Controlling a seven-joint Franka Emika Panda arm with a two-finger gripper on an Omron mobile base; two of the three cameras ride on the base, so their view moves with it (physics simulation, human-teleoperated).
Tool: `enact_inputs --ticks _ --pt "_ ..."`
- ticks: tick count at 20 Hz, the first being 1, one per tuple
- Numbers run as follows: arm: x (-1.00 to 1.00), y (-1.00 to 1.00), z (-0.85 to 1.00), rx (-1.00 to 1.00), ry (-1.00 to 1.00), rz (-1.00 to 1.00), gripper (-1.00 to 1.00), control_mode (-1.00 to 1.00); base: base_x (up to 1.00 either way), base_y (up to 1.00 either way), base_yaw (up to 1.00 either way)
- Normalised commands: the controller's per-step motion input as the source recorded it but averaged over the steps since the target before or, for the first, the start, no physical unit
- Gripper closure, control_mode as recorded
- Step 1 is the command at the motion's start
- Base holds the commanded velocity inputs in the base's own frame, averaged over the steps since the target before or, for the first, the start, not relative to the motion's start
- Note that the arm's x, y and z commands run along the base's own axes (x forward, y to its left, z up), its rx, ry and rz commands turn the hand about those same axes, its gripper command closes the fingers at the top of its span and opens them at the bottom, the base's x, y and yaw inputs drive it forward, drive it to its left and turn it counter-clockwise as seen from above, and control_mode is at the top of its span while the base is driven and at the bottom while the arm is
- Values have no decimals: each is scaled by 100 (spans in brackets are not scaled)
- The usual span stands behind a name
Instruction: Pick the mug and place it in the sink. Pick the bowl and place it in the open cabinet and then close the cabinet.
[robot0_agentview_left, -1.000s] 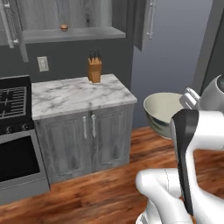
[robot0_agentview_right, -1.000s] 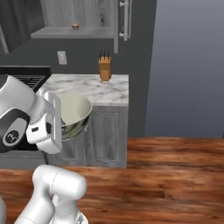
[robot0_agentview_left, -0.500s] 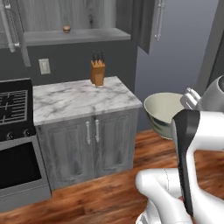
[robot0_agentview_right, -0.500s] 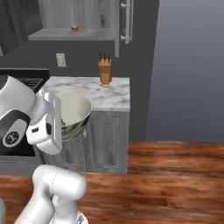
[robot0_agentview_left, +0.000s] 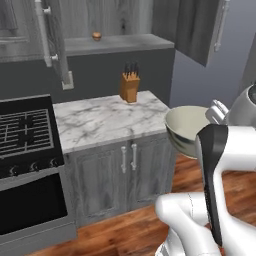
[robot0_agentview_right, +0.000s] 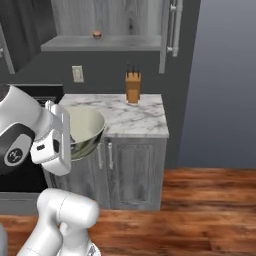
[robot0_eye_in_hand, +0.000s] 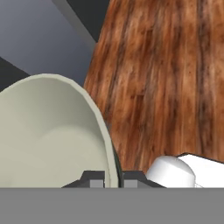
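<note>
The large cream-green bowl hangs in the air to the right of the marble counter, level with its top. In the hand view my gripper is shut on the rim of the bowl, one fingertip on each side of the wall. From the right base the bowl sits in front of the counter's left part. The grey wall cabinet stands open above the counter, its doors swung out. The cabinet shelf carries a small brown object. The mug and the sink are out of view.
A knife block stands at the back of the marble counter, above grey base cabinets. A black stove adjoins on the left. Wood floor spreads below, and a grey wall rises on the right.
The whole picture has shifted: the base has driven, and counter and open cabinet now stand nearer and further right. The bowl stays gripped in the same pose.
</note>
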Motion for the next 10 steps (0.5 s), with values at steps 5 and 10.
enact_inputs --ticks 5,10 --pt "0 0 0 0 0 0 100 100 19 9 -1" --pt "0 0 0 0 0 0 100 100 1 -15 0"
